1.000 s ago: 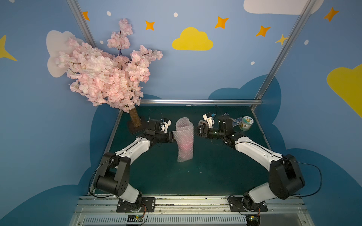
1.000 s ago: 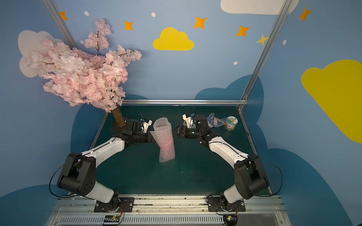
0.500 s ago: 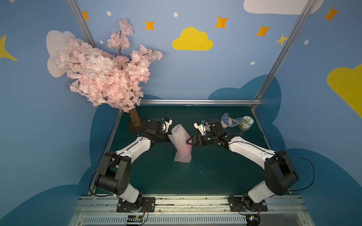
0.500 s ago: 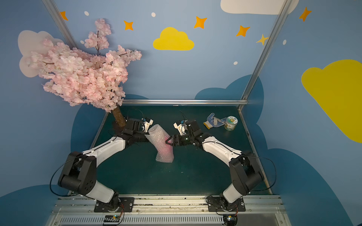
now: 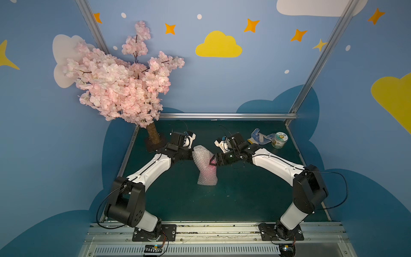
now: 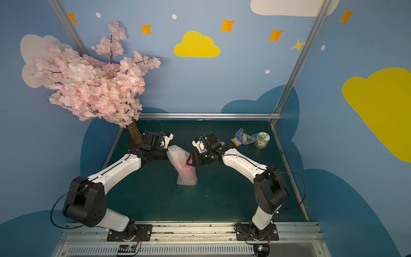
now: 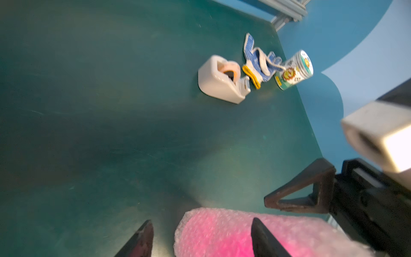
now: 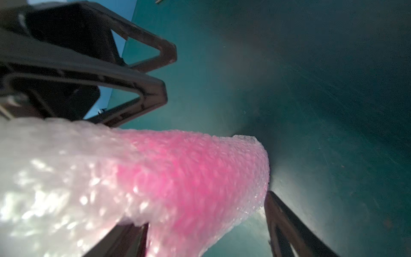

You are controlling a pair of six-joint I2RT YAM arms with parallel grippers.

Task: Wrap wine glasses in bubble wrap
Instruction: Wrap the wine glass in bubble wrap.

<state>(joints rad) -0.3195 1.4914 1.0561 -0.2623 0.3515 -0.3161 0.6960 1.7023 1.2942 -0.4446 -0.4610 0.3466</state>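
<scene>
The bubble wrap [image 5: 203,165] [image 6: 183,166] is rolled into a tube around the wine glass, whose hot pink [image 5: 211,170] [image 8: 189,178] glows through it. The bundle leans on the green table with its top toward my left gripper [image 5: 192,154] [image 6: 167,153]. In the left wrist view that gripper [image 7: 201,220] is open, straddling the bundle's end [image 7: 222,235]; one finger [image 7: 142,238] stands apart from it. My right gripper [image 5: 212,160] [image 8: 203,209] is open around the bundle's middle; one finger [image 8: 287,231] is off the wrap, the other lies under it.
A beige tape dispenser [image 7: 219,85], a blue-and-white glove [image 5: 259,136] and a small labelled tub [image 5: 279,140] lie at the back right. The blossom tree's trunk [image 5: 153,135] stands at the back left, just behind my left wrist.
The wrapped bundle tipped from upright to leaning toward my left gripper. My right gripper came in from the right to the bundle's middle, its jaws narrowing a little.
</scene>
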